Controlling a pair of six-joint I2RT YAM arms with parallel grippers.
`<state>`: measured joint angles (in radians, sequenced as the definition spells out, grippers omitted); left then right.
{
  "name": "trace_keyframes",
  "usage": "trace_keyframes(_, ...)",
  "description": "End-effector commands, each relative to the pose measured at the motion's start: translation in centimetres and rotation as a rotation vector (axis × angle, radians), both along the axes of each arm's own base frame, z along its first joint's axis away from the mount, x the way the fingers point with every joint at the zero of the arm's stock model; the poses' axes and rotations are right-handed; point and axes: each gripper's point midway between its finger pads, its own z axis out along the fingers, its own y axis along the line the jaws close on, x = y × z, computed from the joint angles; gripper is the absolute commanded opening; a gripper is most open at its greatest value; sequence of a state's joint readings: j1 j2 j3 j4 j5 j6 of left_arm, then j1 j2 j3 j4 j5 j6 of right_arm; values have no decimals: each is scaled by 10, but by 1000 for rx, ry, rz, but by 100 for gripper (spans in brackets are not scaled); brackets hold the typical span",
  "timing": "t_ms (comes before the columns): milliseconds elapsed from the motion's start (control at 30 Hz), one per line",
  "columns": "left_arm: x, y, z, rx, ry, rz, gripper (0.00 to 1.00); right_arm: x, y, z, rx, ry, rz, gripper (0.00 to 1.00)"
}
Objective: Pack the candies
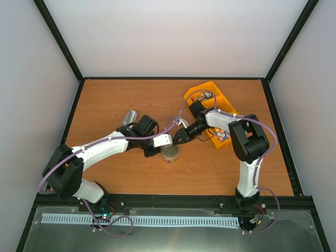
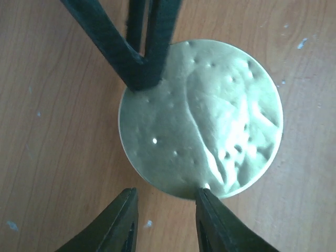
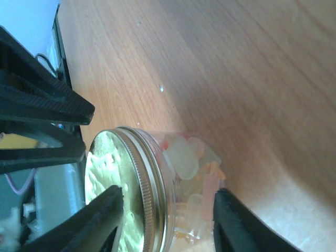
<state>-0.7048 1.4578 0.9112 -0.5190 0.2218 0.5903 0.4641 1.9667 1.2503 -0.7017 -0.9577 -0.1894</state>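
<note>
A wooden worktop carries an upright glass jar near its middle, closed with a dimpled metal lid. A yellow bin sits at the far right. A silvery cylinder lies left of the jar, apart from it. A white slotted strip runs along the near edge.

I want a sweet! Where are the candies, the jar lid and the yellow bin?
candies [image 3: 184, 157], right wrist view, on one pale piece.
jar lid [image 2: 210, 121], left wrist view, middle of its shiny top.
yellow bin [image 1: 199, 88], top view, on its far left rim.
</note>
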Motion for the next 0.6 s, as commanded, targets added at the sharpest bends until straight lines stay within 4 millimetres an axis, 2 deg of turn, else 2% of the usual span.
trace_keyframes(0, -12, 3, 21, -43, 20, -13, 35, 44, 2, 35, 59, -174, -74, 55)
trace_keyframes(167, -13, -3, 53, -110, 34, 11, 50, 73, -29, 99, 112, -374, -156, 74)
trace_keyframes(333, -12, -10, 90, -208, 8, 40, 92, 81, -58, 156, 82, -644, -204, 91)
trace_keyframes(367, -12, -12, 99, -234, 6, 44, 99, 82, -62, 168, 82, -716, -215, 97)
trace_keyframes(467, -5, -16, 115, -283, -5, 92, 100, 63, -59, 200, 193, -846, -175, 100)
trace_keyframes(533, 7, -18, 117, -286, -15, 155, 100, 71, -62, 213, 225, -896, -274, 100)
trace_keyframes(567, 10, -19, 116, -281, -13, 164, 100, 77, -65, 212, 228, -910, -331, 100)
